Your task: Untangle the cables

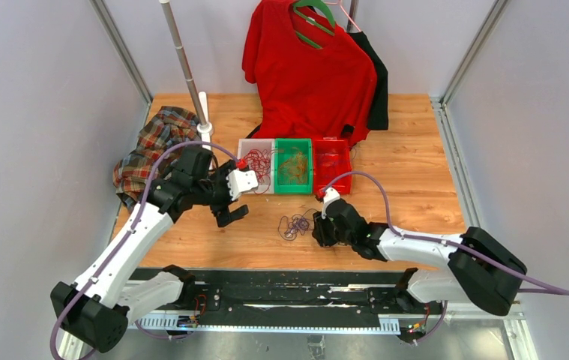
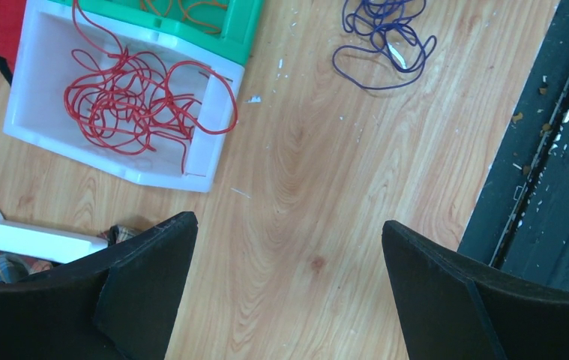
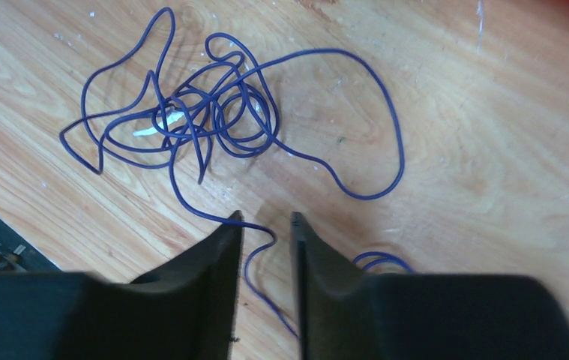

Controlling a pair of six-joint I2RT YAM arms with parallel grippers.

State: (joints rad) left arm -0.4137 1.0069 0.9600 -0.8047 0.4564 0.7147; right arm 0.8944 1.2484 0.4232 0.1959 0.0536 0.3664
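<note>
While the thin red wires (image 2: 127,105) sit in the white plastic tray (image 2: 41,45) and the orange wires (image 1: 294,166) in the green plastic tray (image 1: 294,189), sorting looks approx. two-thirds done. Contents of the red plastic tray (image 1: 332,190) are too small to tell.

Left to do: the loose purple wire tangle (image 3: 221,112), knotted, on the wooden surface (image 3: 476,150) at 6 o'clock of the green tray. At its 3 o'clock the right hand (image 3: 266,221) stands narrowly parted astride one strand, not pinching it. At 9 o'clock the left hand (image 2: 288,225) is spread wide & empty.
</note>
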